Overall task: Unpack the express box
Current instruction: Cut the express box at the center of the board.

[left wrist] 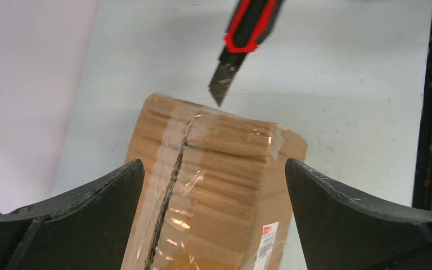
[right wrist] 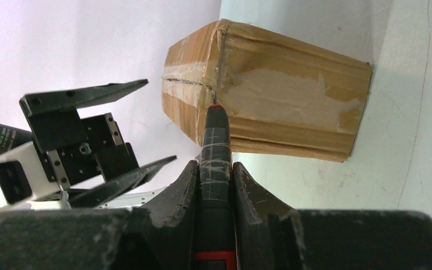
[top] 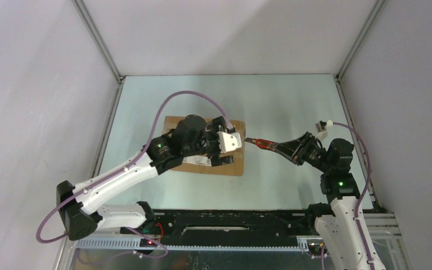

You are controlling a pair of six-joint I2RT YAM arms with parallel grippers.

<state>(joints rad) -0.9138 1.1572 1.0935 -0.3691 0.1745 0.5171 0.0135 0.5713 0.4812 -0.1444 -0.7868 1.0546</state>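
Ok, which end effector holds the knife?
The right end effector, clamped on the red-black utility knife; the left end effector stands open above the express box.

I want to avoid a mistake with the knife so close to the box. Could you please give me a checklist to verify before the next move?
1. Knife grip: ok, right gripper shut on the utility knife.
2. Extended blade: ok.
3. Box steadied: not ok, left gripper hangs wide open over the express box, not clamped on it.
4. Its fingers away from the blade: ok.
5. Whole tape seam slit: cannot tell; a dark slit shows, but its near end is out of frame.
6. Blade tip touching the box: cannot tell.
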